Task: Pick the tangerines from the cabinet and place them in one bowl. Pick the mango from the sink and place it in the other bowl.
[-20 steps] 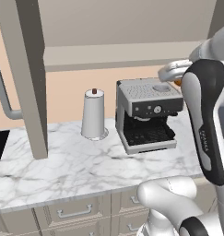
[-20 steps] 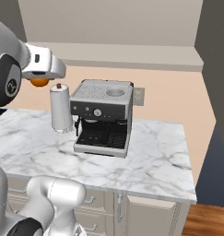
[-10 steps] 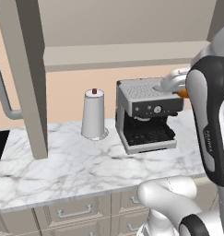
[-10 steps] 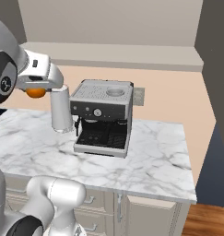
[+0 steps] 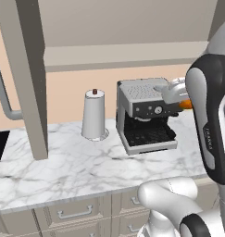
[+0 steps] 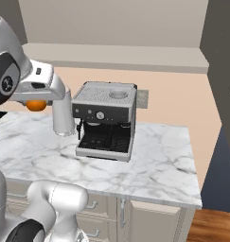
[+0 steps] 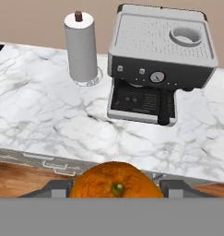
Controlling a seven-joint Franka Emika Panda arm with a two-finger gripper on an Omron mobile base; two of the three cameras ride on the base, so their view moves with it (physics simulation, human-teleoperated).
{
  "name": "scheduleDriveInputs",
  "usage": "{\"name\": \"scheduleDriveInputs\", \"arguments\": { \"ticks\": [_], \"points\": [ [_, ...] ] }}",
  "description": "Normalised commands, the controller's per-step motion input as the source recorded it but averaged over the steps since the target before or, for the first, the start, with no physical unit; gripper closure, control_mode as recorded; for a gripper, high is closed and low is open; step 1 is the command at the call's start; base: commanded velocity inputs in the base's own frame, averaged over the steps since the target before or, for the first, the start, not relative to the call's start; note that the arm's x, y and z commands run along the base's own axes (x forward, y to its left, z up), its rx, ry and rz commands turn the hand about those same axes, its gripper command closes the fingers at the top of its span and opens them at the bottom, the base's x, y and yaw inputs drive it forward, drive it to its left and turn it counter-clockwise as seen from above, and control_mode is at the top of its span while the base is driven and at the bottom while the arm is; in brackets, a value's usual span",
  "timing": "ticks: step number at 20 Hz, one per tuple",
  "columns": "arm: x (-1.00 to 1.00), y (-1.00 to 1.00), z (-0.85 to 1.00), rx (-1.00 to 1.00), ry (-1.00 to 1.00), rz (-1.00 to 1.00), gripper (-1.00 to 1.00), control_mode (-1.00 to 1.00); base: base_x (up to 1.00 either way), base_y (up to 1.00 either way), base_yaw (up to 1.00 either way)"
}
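I've brought the gripper (image 6: 37, 103) lower than a second ago, and it's now level with the coffee machine (image 6: 106, 120) top, above the marble counter (image 6: 154, 160). It's clamped on a tangerine (image 7: 115, 180), whose stem dimple faces the hand camera. It's round, so no long axis. Paper towel roll (image 5: 94, 115) stands left of the machine.

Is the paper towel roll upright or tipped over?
Upright. The paper towel roll stands on its base on the marble counter, beside the espresso machine.
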Motion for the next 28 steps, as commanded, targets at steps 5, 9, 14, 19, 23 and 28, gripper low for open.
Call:
{"name": "scheduleDriveInputs", "arguments": {
  "ticks": [5, 9, 14, 19, 23, 28],
  "points": [
    [-0.08, 0.0, -0.32, 0.0, -0.04, 0.03, 1.0, -1.0, 0.0, 0.0, 0.0],
    [0.0, 0.0, -0.28, 0.0, -0.07, 0.03, 1.0, -1.0, 0.0, 0.0, 0.0],
    [0.02, 0.0, -0.17, 0.0, -0.04, 0.01, 1.0, -1.0, 0.0, 0.0, 0.0],
    [0.03, 0.0, -0.09, 0.0, -0.01, 0.0, 1.0, -1.0, 0.0, 0.0, 0.0],
    [0.0, 0.0, 0.0, 0.0, 0.0, 0.0, 1.0, 1.0, -0.07, -0.02, 0.01],
    [0.0, 0.0, 0.0, 0.0, 0.0, 0.0, 1.0, 1.0, -0.65, -0.18, 0.04]
  ]
}}
